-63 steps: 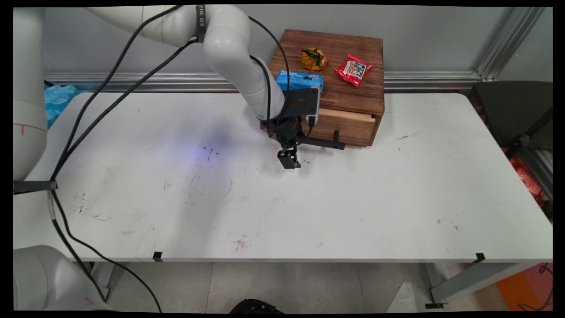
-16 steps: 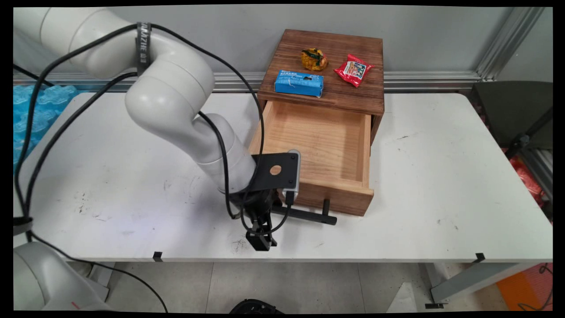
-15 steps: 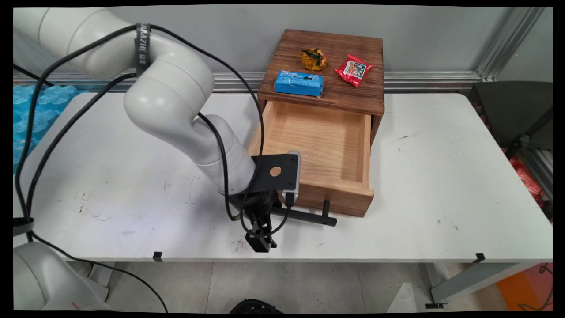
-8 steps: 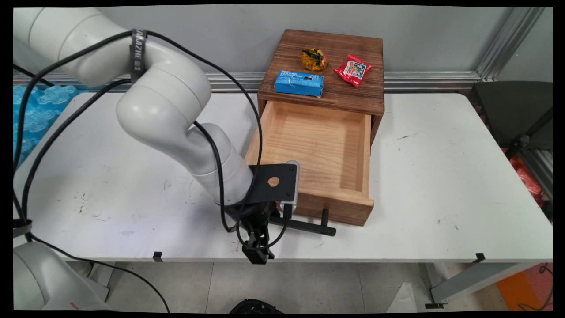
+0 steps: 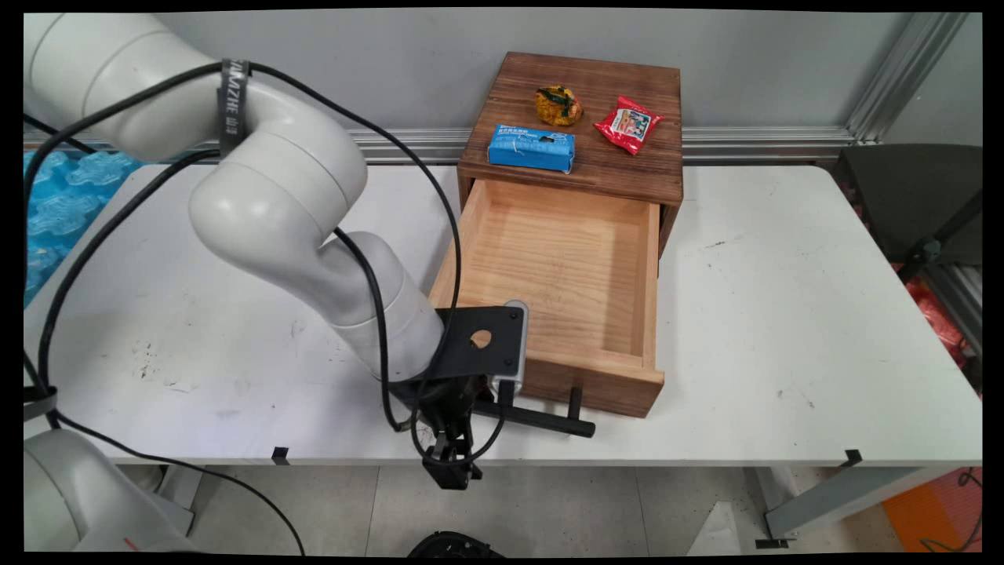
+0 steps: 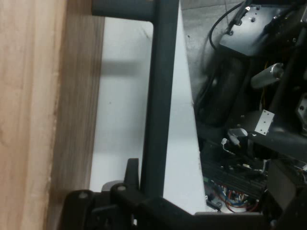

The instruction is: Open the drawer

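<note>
**Gripper open at drawer handle, drawer standing open**

From my seat the gripper (image 5: 449, 469) hangs at the table's near edge, pointing down, w/ the arm (image 5: 274, 204) bent low over the table (image 5: 784, 314) from the left. It sits at the left end of the black handle (image 5: 549, 421). In the hand view the bar runs straight up out of the linkage, and one finger (image 6: 132, 170) lies against its side. I read the jaws as wide open, as the other finger shows at the lower right, well apart from the bar.

Being at the bar's end rather than its middle makes sense to me: the wrist and camera bracket stay clear of the drawer (image 5: 604, 384) front, approx beside its left corner.

The handle is a plain dark round bar held off the drawer front on two short posts, parallel to the front and close to the table's front edge. In the hand view there's floor clutter just beyond it.

The drawer is pale wood w/ nothing inside that I can see, and its darker stained front matches the cabinet (image 5: 596, 165). It juts well out toward the cam. The cabinet stands at the back against the wall.

On the cabinet top, apart from each other:
- a blue box (image 5: 531, 147) near the front lip
- a yellow-green packet (image 5: 558, 105) behind it
- a red snack packet (image 5: 628, 123) to the right
</note>
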Tool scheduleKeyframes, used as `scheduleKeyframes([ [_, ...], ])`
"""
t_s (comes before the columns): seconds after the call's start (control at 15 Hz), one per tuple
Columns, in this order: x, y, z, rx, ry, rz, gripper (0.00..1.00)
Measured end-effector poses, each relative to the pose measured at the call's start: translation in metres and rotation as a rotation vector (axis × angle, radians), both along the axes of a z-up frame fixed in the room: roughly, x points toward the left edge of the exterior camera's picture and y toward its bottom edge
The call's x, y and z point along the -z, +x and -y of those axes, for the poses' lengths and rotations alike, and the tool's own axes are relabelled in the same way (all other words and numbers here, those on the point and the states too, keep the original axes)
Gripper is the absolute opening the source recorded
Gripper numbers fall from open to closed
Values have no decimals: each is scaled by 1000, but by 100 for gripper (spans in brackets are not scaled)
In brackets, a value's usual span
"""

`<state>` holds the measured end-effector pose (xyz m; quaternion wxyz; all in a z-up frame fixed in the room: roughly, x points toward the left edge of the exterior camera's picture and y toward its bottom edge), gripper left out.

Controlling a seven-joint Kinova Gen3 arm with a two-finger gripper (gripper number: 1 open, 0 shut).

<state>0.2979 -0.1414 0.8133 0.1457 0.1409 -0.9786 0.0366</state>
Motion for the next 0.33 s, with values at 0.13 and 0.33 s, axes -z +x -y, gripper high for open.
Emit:
scheduleKeyframes([
  [0.13,-1,-1,-3,1,4,-2,100],
  [0.33,-2,-2,-6,5,3,-5,100],
])
